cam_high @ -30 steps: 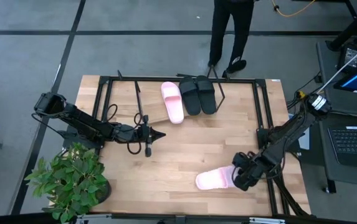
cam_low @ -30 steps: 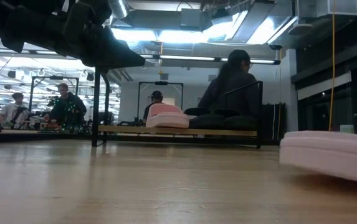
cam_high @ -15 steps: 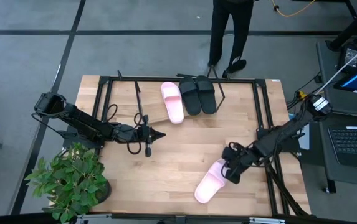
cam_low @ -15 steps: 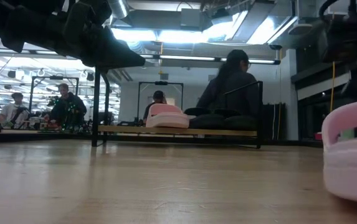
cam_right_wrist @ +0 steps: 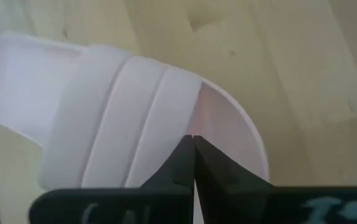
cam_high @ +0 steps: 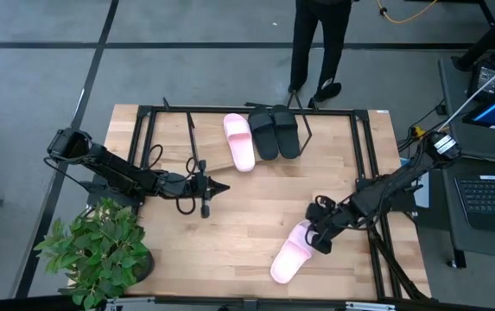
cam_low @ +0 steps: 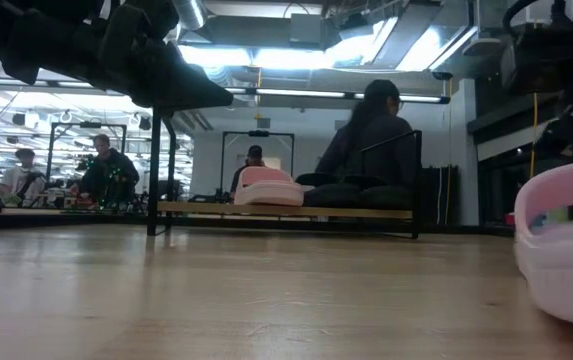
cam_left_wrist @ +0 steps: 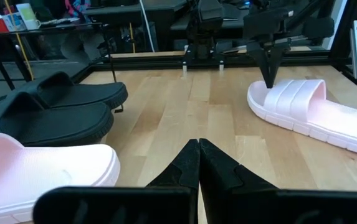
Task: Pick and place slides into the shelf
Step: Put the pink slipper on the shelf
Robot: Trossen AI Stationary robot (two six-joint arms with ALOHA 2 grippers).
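One pale pink slide [cam_high: 288, 255] lies slantwise on the table near its front right, sole down. My right gripper [cam_high: 319, 235] is shut at its toe end. The shelf [cam_low: 206, 208] stands at the far middle. On its board rest another pink slide [cam_high: 239, 142] and two black slides [cam_high: 275, 131] side by side, soles down. My left gripper [cam_high: 221, 186] is shut and hangs over the table's middle left, touching nothing. Its wrist view shows the shelf's slides [cam_left_wrist: 47, 109] close by and the lone pink slide [cam_left_wrist: 303, 109] farther off. My right gripper meets the pink slide with its shut fingertips at the strap's toe-side edge [cam_right_wrist: 184, 127], coming down steeply from above. The tips [cam_left_wrist: 268, 79] stand at the toe opening. Whether they reach under the strap, I cannot tell. The slide lies flat on the table.
A black metal frame [cam_high: 143, 112] runs round the table's edges. A potted plant [cam_high: 100, 250] stands at the near left corner. A person [cam_high: 316, 43] stands beyond the far edge. Bare wood lies between the shelf and the lone slide.
My right gripper has gone toward the table's left and a little toward the far edge, rolling as it went. The pink slide turned with it from lying crosswise to slantwise: its toe end swung toward the far edge and its heel toward the near edge. Over the last half second both kept almost still.
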